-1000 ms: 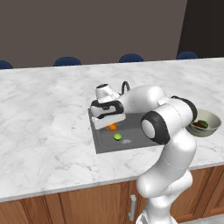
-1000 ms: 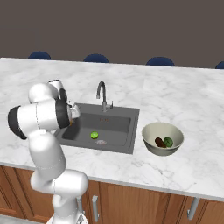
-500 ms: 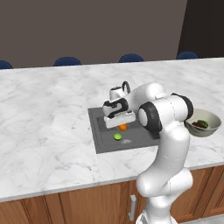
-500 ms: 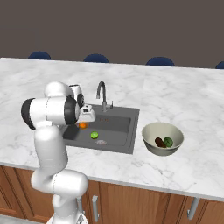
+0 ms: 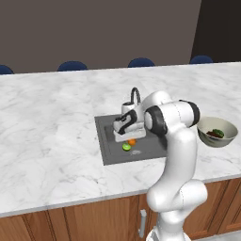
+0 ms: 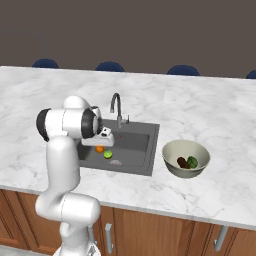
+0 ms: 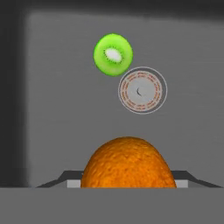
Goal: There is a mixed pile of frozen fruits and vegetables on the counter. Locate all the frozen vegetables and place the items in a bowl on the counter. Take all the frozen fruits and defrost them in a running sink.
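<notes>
One small orange ball (image 7: 128, 162), firm, round and likely slippery, sits clamped across its middle by the gripper (image 5: 126, 136) above the sink (image 5: 107, 141).

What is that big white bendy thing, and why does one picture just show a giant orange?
The white thing is a robot arm standing at a pretend kitchen counter. Two pictures come from cameras behind it, one on each side. The third comes from a little camera on its hand, so things look huge there. At the arm's end is its gripper, like two fingers, reaching over the dark sink. It is pinching the orange fruit. A bright green fruit slice already lies in the sink beside the round drain. The bowl on the counter holds a dark brown piece and a dark green piece.
</notes>
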Controlling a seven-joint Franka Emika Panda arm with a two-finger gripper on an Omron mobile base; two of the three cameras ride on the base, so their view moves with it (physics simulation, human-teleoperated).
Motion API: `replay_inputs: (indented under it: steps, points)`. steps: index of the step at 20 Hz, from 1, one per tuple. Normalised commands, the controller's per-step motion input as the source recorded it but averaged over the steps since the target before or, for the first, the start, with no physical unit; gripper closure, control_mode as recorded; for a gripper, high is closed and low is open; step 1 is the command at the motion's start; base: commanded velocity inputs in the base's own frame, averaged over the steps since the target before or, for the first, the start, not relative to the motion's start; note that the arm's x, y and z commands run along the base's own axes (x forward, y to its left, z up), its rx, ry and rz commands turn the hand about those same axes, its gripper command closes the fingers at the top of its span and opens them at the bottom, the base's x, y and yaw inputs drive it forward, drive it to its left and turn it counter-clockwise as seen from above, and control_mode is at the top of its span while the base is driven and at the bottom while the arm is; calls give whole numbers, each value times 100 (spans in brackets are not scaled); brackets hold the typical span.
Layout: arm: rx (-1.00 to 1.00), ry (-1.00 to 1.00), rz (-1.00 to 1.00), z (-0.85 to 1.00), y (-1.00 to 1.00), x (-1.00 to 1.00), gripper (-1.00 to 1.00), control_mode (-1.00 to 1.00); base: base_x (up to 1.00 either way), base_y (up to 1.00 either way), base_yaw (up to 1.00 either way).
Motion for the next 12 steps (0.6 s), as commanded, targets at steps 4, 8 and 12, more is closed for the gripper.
replay_inputs:
  steps: [4, 8, 12]
  points:
    - [0, -4, -7, -54, -19, 16, 100, -100, 0, 0, 0]
    - [0, -7, -2, -36, -26, 27, 100, -100, 0, 0, 0]
    - [0, -4, -2, -36, -24, 33, 100, -100, 0, 0, 0]
